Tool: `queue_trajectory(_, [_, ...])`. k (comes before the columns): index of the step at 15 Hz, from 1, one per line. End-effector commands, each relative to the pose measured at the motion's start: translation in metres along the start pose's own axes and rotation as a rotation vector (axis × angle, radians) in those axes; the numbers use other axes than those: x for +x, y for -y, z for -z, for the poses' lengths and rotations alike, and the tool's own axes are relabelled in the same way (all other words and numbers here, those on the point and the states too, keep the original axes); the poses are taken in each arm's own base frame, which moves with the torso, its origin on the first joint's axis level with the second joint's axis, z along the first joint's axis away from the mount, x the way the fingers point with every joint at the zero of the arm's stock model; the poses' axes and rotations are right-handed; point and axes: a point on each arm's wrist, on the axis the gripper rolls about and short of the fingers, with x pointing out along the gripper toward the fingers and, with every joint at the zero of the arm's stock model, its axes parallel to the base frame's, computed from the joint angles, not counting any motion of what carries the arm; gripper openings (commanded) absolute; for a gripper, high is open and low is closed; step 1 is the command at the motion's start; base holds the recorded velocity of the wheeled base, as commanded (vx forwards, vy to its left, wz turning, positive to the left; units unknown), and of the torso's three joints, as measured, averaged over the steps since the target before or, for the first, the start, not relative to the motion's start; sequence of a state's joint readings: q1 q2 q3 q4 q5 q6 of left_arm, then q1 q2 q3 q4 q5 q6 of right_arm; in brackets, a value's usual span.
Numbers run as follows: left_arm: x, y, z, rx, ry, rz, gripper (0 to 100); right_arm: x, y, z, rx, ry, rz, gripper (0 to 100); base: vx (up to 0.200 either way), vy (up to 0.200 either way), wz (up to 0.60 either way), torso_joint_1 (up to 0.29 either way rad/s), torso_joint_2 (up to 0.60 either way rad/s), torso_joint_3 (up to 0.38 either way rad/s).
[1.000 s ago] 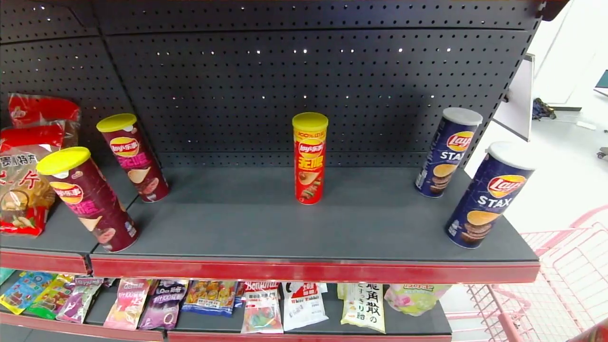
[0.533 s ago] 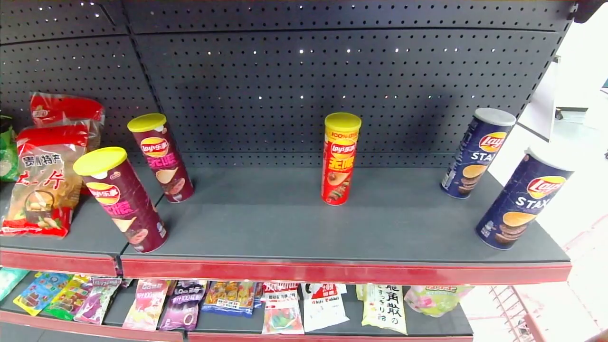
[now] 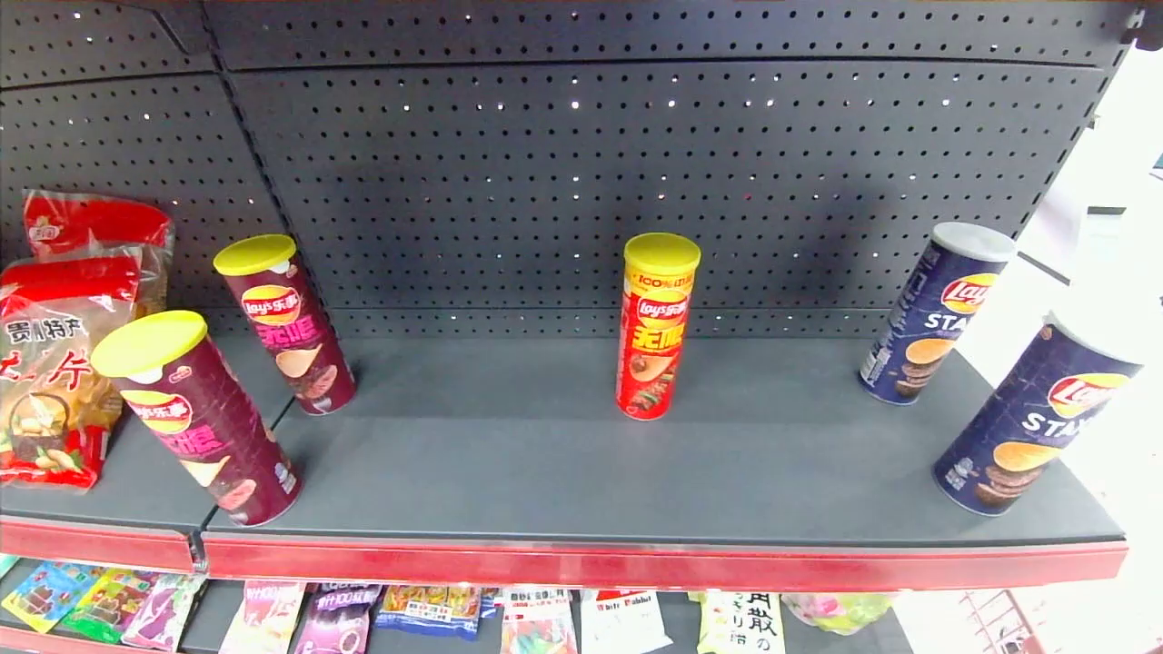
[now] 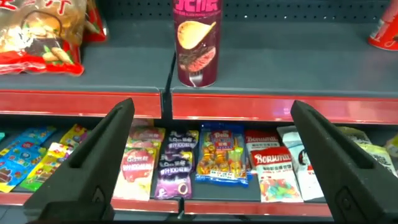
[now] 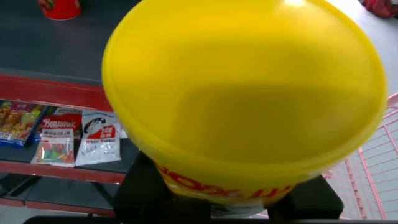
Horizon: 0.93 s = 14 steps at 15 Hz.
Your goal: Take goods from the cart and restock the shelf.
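Right gripper [image 5: 227, 202] clamps a chip can [image 5: 242, 93], yellow lid end-on to the wrist camera, long axis pointing straight at it. Left gripper [image 4: 211, 106] gapes wide before the shelf [image 4: 280, 68].

On the upper shelf [image 3: 545, 454] stand two maroon chip cans [image 3: 195, 418] [image 3: 286, 322], one red chip can [image 3: 656, 327] and two dark blue chip cans [image 3: 936, 313] [image 3: 1031, 418], beside two red snack bags [image 3: 50, 363] [image 3: 95, 227], and one more yellow-lidded can [image 5: 242, 93] sits close in the right wrist view

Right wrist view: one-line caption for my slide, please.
The right tool holds a yellow-lidded chip can before the red-edged shelf, candy packets on the tier below.
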State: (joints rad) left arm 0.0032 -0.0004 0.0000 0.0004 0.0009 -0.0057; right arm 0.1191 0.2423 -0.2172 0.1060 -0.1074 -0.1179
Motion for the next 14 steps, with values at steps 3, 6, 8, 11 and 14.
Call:
queue_trajectory(3, [0.001, 0.000, 0.000, 0.004, -0.014, 0.004, 100, -0.007, -0.001, 0.014, 0.004, 0.051, -0.013, 0, 0.000, 0.000, 0.00, 0.000, 0.00, 0.000])
queue_trajectory(6, [0.001, 0.002, -0.001, 0.070, -0.002, 0.092, 100, -0.008, -0.002, 0.026, 0.009, 0.069, 0.017, 0, 0.000, 0.000, 0.00, 0.000, 0.00, 0.000])
queue_trajectory(8, [0.001, 0.002, -0.001, 0.084, -0.002, 0.101, 100, -0.004, -0.005, 0.034, 0.010, 0.046, -0.056, 0, 0.000, 0.000, 0.00, 0.000, 0.00, 0.000])
queue_trajectory(11, [-0.003, 0.003, -0.030, 0.025, 0.064, 0.160, 100, -0.002, -0.006, 0.041, 0.006, 0.020, -0.074, 0, 0.000, 0.000, 0.00, 0.000, 0.00, 0.000])
queue_trajectory(14, [0.047, 0.008, -0.161, -0.098, 0.014, 0.329, 100, -0.003, -0.006, 0.039, 0.003, 0.034, -0.072, 0, 0.000, 0.000, 0.00, 0.000, 0.00, 0.000])
